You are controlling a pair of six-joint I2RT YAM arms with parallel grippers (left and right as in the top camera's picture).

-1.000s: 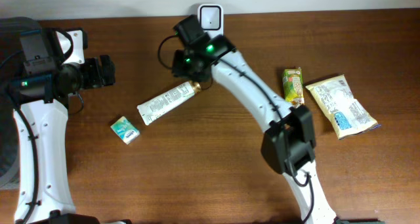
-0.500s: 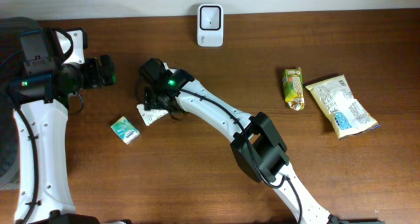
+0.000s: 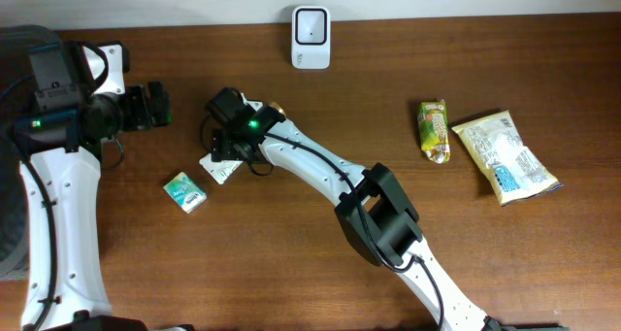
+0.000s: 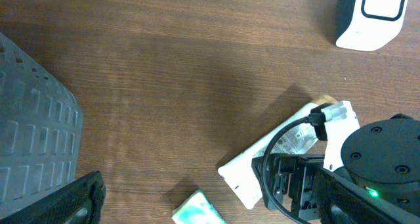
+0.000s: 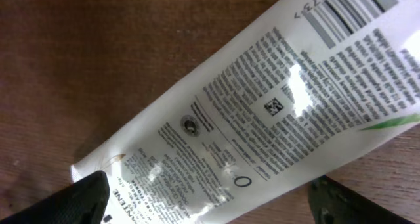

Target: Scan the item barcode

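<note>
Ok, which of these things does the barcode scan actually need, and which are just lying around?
In the job: white tube, lying under the open right fingers; white scanner at the far edge of the table.
Lying about: teal packet; green snack pack; white bag; grey basket.

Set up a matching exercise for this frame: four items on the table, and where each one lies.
Items
1. white tube
2. barcode scanner
3. teal packet
4. green snack bar

Places
A. at the far edge of the table, in the middle
B. directly under the right claw
C. next to the white-and-blue bag
D. lying alone, close to the tube's crimped end

Pairs: 1-B, 2-A, 3-D, 4-C
</note>
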